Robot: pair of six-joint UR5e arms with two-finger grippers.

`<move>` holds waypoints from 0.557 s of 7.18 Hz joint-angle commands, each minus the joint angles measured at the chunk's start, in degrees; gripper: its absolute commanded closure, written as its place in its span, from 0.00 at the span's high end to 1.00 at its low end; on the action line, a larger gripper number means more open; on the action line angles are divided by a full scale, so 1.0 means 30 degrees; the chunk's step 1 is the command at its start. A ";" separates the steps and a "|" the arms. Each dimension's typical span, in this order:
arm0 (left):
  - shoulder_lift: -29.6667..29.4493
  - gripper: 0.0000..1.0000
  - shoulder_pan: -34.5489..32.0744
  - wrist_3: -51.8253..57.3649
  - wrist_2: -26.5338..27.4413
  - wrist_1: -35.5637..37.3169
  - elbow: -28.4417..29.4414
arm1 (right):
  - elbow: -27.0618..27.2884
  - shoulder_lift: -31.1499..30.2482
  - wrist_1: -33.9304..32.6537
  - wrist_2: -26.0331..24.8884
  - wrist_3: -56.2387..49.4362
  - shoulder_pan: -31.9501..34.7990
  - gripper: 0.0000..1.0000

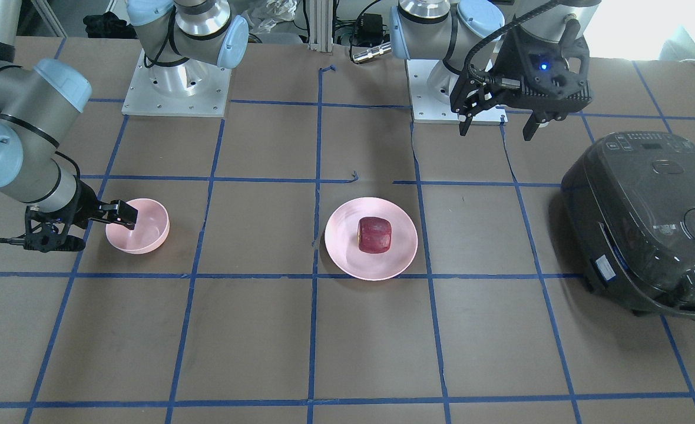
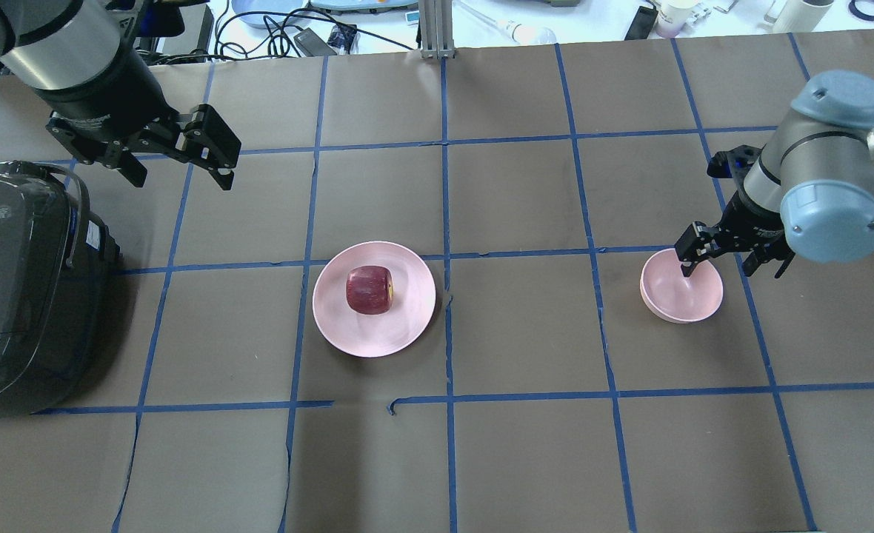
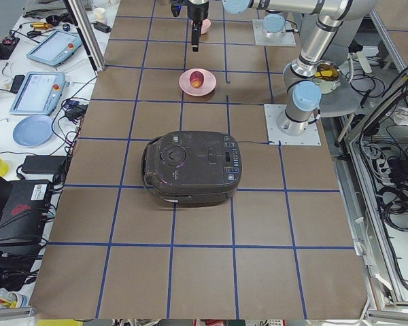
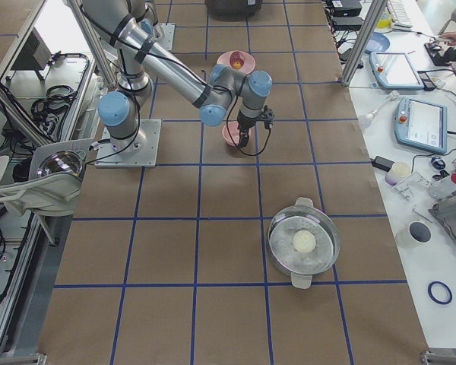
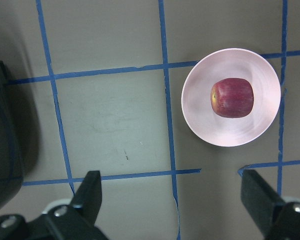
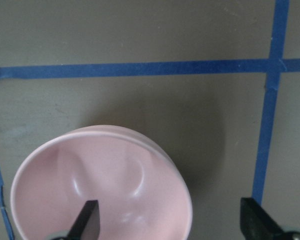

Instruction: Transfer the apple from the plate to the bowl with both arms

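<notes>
My right pincer is standing spread over the bowl. One finger is still above the inside and the other is hanging outside, so the rim is lying between them, not yet pinched. My left pincer is hovering released as well, high up and well apart from the plate.

I am reading this step as securing the bowl. I should be closing slowly and squarely on its thin wall, so it is not tipping or skidding.

- **Table**: looking matte and papery, taped in blue squares.
- **Cooker**: showing dark, glossy, rounded plastic.
- **Plate**: lying shallow, smooth, pale pink.
- **Bowl:** sitting deeper, in the same slick pink.
- **Apple**: resting mid-plate, dark red, blocky, waxy-looking.
</notes>
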 commanded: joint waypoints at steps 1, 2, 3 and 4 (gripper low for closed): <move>0.0047 1.00 0.0096 0.0022 0.0025 0.0000 -0.0013 | 0.0728 0.0631 -0.0702 0.0141 0.0014 -0.0051 1.00; 0.0018 1.00 0.0155 0.0080 0.0054 0.0000 0.0103 | 0.0818 0.0633 -0.0616 0.0084 0.0042 -0.0051 0.63; -0.0098 1.00 0.0011 -0.0006 0.0054 0.0000 0.0365 | 0.0732 0.0604 -0.0586 0.0054 -0.0015 -0.0051 0.15; -0.0389 1.00 0.0126 -0.0094 -0.0033 0.0000 0.0658 | 0.0644 0.0604 -0.0586 0.0025 0.0013 -0.0080 0.00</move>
